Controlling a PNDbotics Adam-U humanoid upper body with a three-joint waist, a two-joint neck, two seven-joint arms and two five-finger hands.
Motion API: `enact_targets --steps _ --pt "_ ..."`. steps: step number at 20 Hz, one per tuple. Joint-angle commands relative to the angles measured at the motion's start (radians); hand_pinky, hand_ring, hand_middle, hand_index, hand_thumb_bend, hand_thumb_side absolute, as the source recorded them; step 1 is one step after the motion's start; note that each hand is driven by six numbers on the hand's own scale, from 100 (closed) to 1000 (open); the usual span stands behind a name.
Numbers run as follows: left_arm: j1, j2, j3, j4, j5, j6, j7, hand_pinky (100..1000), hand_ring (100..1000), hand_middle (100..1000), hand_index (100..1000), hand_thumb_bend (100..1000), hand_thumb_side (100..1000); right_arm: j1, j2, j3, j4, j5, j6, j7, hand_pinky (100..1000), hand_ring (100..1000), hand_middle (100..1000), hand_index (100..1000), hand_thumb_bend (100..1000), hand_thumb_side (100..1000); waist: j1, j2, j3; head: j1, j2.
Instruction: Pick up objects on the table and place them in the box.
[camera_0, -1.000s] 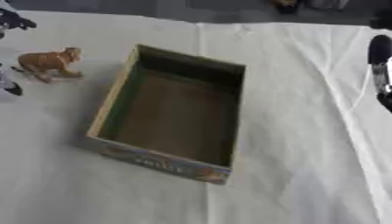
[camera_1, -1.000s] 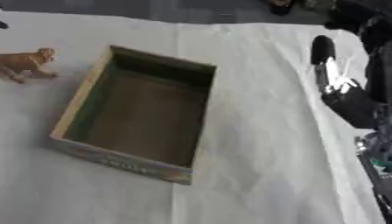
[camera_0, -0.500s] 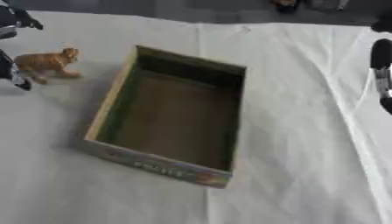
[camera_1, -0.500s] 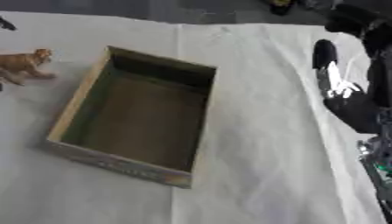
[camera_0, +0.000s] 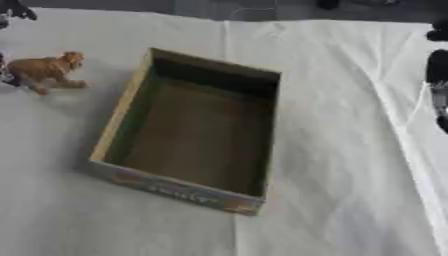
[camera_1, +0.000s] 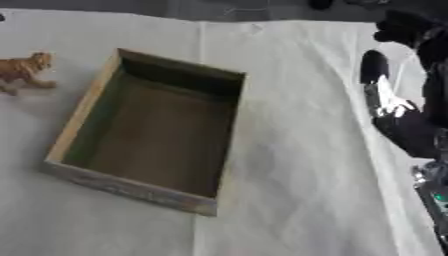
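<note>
So there's a white cloth over the table, and an open box sits on it a bit left of centre, turned slightly askew. It's a shallow cardboard tray type thing, dark brownish inside, with a printed front wall facing the camera. Nothing is inside it that I can see.

The only loose thing in sight is a little tan toy animal, four legs, looks like a lion or a dog, hard to say which. It stands on the cloth just left of the box, near the box's far left corner, not touching it. Its head points toward the box.

The left hand barely shows: just some black bits at the far left edge, up by the top corner and again right beside the toy's back end. I can't tell if it touches the toy, and I can't tell whether its fingers are open or curled.

The right hand is over at the right edge, well apart from the box and the toy, best seen in the right eye view. It's a black shape with some silver on it, holding nothing as far as I can see, but I honestly can't make out how the fingers sit.
</note>
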Motion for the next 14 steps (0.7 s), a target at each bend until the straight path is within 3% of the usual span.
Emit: enact_targets --steps 1,5,14 --pt "-0.026 0.035 0.015 -0.009 0.025 -0.001 -0.040 926 880 813 918 805 138 -0.005 -0.022 -0.008 -0.014 0.009 0.001 -0.004 823 720 701 834 228 660 0.003 -0.018 -0.001 0.002 -0.009" --pt "-0.028 0.030 0.015 -0.003 0.057 0.009 -0.081 917 868 785 880 826 206 -0.005 -0.020 -0.008 -0.014 0.012 0.003 -0.005 823 720 699 834 225 658 0.001 -0.014 -0.003 0.002 -0.013" --pt "-0.017 0.023 0.018 0.006 0.078 0.048 -0.093 905 854 766 848 821 201 -0.010 -0.018 -0.007 -0.014 0.014 0.001 -0.003 824 719 697 834 222 657 0.001 -0.003 -0.010 0.007 -0.024"
